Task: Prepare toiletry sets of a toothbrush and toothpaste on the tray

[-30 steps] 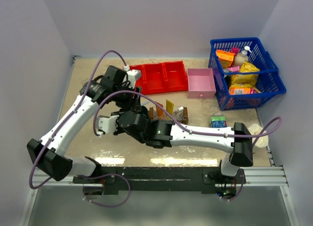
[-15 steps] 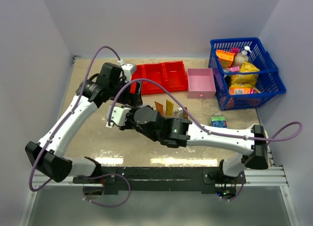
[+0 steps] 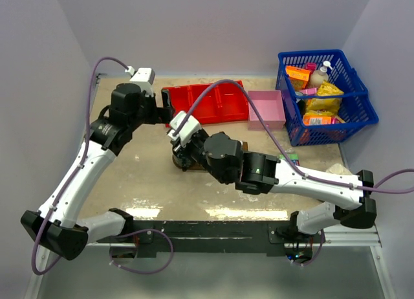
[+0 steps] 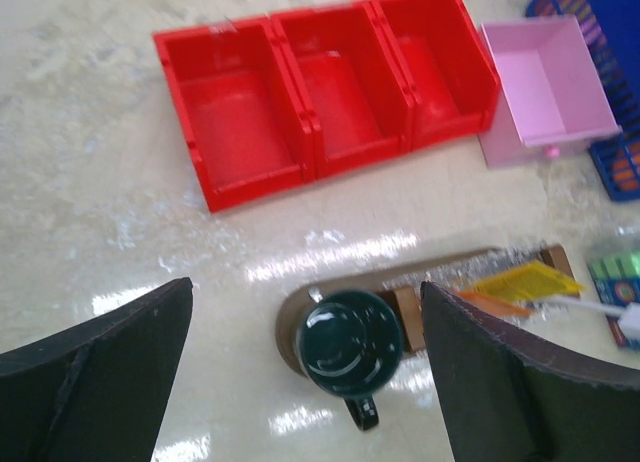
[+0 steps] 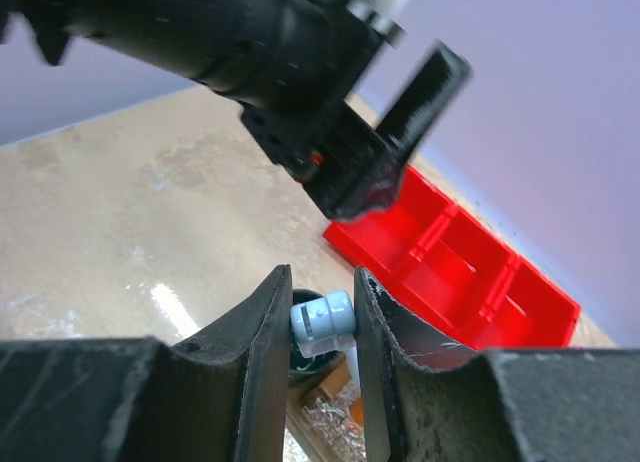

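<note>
1. The left gripper (image 4: 305, 285) hangs above the tabletop (image 4: 100, 182) with its jaws spread wide and nothing between them.
2. The right gripper (image 5: 320, 277) is narrowed onto a toothbrush (image 5: 322, 320), a white stick with a pale blue end, and holds it high above a dark green mug (image 4: 350, 344).
3. The mug stands on the left end of the brown tray (image 4: 558, 260).
4. Toward the tray's right end stand a yellow tube (image 4: 525, 280) and an orange tube (image 4: 490, 302), upright, with a gap between them.
5. A second toothbrush (image 4: 590, 307) lies just beside the tubes; whether it rests on the tray I cannot tell.
6. Behind the tray sit a red bin (image 4: 310, 132) and a pink box (image 4: 520, 147), side by side.
</note>
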You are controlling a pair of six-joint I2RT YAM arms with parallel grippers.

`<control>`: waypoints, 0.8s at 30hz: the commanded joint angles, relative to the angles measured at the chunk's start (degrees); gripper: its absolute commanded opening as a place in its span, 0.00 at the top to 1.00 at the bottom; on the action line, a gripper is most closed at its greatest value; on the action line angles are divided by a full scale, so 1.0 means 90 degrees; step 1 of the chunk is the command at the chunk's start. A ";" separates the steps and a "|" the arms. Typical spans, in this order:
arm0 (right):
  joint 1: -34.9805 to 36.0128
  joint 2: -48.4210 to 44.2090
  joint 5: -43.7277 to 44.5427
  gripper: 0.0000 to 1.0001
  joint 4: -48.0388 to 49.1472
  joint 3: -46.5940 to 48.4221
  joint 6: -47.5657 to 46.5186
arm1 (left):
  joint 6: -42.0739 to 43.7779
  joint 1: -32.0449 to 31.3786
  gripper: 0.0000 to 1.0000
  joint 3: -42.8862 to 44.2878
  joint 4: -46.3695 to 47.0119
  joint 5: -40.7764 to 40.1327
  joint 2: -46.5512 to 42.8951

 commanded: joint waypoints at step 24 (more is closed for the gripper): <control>-0.2262 -0.0484 0.1102 1.00 -0.0505 0.0452 0.0784 | 0.0474 0.0171 0.00 -0.2015 0.3029 -0.1968 -0.0511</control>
